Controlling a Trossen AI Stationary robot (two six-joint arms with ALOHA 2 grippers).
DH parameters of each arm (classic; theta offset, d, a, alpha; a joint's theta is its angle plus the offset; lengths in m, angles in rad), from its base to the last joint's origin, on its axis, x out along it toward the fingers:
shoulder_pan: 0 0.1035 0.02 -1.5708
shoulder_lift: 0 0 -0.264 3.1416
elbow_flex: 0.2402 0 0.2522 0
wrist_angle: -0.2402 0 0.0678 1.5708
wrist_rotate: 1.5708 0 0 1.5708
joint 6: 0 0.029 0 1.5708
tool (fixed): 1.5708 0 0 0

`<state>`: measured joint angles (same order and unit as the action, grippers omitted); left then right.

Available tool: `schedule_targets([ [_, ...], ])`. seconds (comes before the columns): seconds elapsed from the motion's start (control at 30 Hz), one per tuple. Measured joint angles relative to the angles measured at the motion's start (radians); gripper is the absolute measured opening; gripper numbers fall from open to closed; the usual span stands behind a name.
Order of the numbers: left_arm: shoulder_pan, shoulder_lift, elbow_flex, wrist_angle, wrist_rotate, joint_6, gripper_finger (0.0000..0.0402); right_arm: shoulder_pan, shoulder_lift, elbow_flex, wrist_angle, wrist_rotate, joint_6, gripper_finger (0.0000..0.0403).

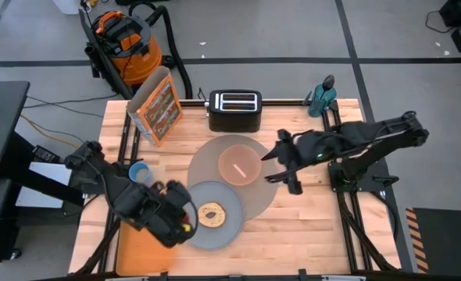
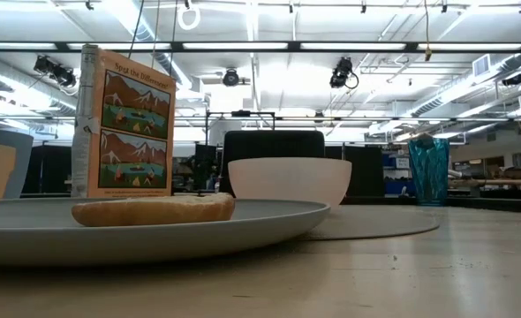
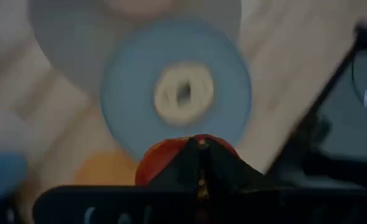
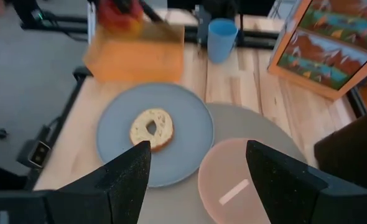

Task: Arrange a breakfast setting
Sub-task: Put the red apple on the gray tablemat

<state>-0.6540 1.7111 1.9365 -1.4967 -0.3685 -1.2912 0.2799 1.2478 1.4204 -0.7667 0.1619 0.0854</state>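
A red apple (image 3: pixel 162 157) sits in my left gripper (image 3: pixel 199 146) at the table's near left, between the orange tray (image 1: pixel 137 248) and the grey plate (image 1: pixel 224 226). It also shows in the right wrist view (image 4: pixel 118 15). The plate overlaps the near-left edge of the round grey-brown mat (image 1: pixel 207 160) and carries a bagel (image 1: pixel 211 214). The pink bowl (image 1: pixel 240 166) stands on the mat with a short pale piece inside. The blue cup (image 1: pixel 141 173) stands left of the mat. My right gripper (image 4: pixel 196 155) hangs open over the mat's right side. My left gripper holds the apple's upper part (image 3: pixel 155 158) between its two fingers (image 3: pixel 190 163), which point down from above. The fingers cover the place of contact. The apple appears lifted above the orange tray's edge in the right wrist view.
A cereal box (image 1: pixel 159 105), a black toaster (image 1: pixel 234 109) and a teal bottle (image 1: pixel 322 97) stand along the far edge. The orange tray lies at the near left corner. Bare wood lies near and right of the plate.
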Motion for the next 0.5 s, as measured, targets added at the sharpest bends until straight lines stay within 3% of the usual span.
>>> schedule_targets([
  [0.23,0.111,0.0,0.035,0.025,-0.201,0.168,0.0019,0.02,-0.13,0.001,-0.067,0.001,0.049,0.027],
  [0.5,0.29,0.0,0.035,0.127,-0.231,0.33,0.002,0.04,-0.236,0.001,-0.157,0.037,0.117,0.027],
])
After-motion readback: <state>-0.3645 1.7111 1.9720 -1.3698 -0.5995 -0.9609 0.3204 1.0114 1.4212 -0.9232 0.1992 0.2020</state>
